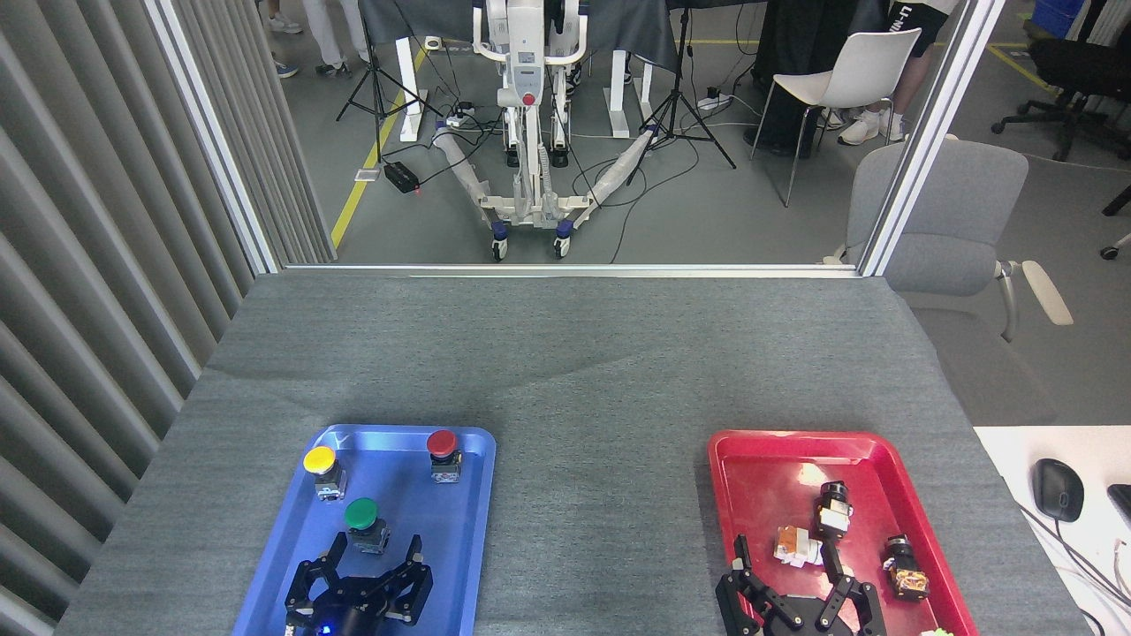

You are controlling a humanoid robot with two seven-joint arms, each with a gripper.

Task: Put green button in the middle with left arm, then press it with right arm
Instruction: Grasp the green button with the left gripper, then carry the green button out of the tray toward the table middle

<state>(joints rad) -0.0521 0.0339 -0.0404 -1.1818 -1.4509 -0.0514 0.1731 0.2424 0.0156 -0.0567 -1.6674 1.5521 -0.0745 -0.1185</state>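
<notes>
Grey cloth (565, 353) covers the whole table ahead of me, its far edge meeting a metal rail under the glass and its left edge running along a ribbed wall (97, 265). Between the two trays the middle (601, 512) lies bare, a broad strip open from my near edge up to the far rail.

On my left sits the blue tray (468, 530), its raised rim close to the cloth's left side. Inside it the green button (364, 523) stands upright, nearer to me than the yellow button (322, 470) at the far left corner and the red button (443, 453) by the far rim. All three stand apart from each other.

My left gripper (372, 555) hovers over the near part of the blue tray with its fingers spread, the tips flanking the green button's base on either side; I cannot tell whether they touch it. The tray's right rim lies between this gripper and the middle.

On my right, the red tray (724, 477) holds a few small parts (831, 508). My right gripper (782, 558) hangs over its near end, fingers apart, with a white-and-orange part (795, 545) between the tips. At the far right a mouse (1057, 488) rests on a white desk beyond the cloth's edge.
</notes>
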